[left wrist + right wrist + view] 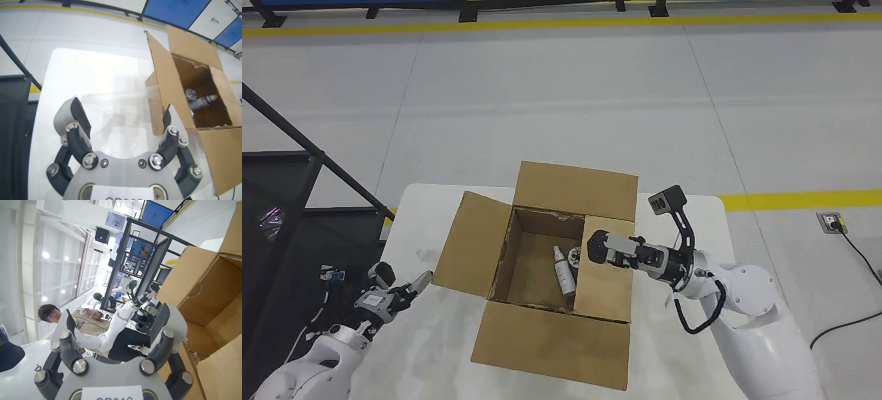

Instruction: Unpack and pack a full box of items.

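Right gripper (594, 247) open, fingers spread with nothing between them, sits just right of centre in the top view, over the inner edge of the right-hand flap of the cardboard box (552, 345). Left gripper (404, 282) is open and empty too, lower left of the frame, near the box's left flap; cannot tell if it touches the flap.

Box stands in the middle of the frame, three flaps folded outward and the right one inward over part of the open top. Spray bottle (564, 272), white with a label, lies on its side on the box floor, toward the right wall. Small crumpled silvery thing (191, 93) lies against one end of the bottle; cannot tell what it is.

Box rests on the white table (422, 345). Black metal frame (302, 160) runs along the left edge of the frame, beyond the table. Yellow floor stripe (782, 200) at mid right, behind the table.
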